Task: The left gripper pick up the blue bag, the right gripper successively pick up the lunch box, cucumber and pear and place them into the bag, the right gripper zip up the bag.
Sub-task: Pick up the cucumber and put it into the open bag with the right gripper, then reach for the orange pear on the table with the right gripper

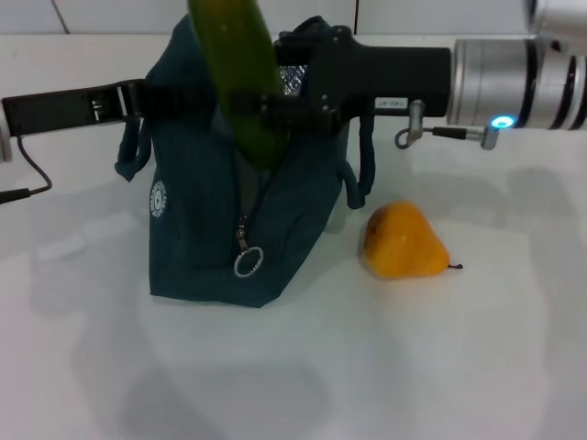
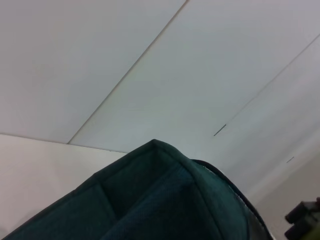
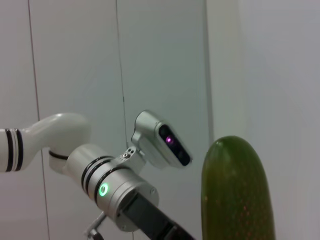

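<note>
No legible text, round white logo on the blue bag unreadable, small white label on right tool's housing too blurred

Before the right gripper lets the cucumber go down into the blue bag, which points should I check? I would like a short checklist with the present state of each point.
1. Right gripper shut on the cucumber: ok.
2. Cucumber upright, lower end at the blue bag mouth: ok.
3. Left gripper at the bag's top edge, bag standing upright: ok; the grip itself, cannot tell.
4. Zipper open at the top, ring pull hanging low: ok.
5. Lunch box already inside: cannot tell, the inside is hidden.
6. Pear apart from the bag, lying on the table: ok.
</note>
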`<state>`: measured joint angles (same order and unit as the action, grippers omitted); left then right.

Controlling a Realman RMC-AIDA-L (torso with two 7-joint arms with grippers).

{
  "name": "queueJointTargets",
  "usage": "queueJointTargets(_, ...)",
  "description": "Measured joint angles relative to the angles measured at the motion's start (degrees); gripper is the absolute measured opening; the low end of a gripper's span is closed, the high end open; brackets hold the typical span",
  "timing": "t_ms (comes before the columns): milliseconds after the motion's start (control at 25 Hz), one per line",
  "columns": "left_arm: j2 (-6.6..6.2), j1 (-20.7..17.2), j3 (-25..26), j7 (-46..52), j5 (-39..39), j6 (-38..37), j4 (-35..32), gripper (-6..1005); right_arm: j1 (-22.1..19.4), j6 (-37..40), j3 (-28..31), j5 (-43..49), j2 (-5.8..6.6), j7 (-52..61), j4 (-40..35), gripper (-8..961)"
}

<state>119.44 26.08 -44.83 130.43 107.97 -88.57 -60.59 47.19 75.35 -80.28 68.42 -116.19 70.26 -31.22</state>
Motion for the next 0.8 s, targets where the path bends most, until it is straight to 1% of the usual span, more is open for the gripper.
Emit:
queueJointTargets(120, 0.0, 0.0, 0.0, 0.0, 0.1, 0.1, 0.0, 32, 0.0, -0.8, -1.5, -1.3, 0.0, -0.2, 0.0, 687)
queueJointTargets(640, -0.07, -0.2, 0.0, -0.1, 0.3, 0.2, 0.0, 31, -1.1, -0.6, -1.5, -2.4, 0.22, 1.1, 0.0, 707)
queueJointTargets(720, -0.1, -0.2, 0.1, -0.1, 0.3, 0.3, 0.0, 31, -1.5, -0.5, -1.4, -2.3, 0.44, 1.3, -0.5, 710)
queueJointTargets(800, -0.22, -0.4, 0.2, -0.1, 0.3, 0.3, -0.1, 31, -2.8, -0.4, -1.1, -2.2, 1.12, 2.3, -2.7, 713)
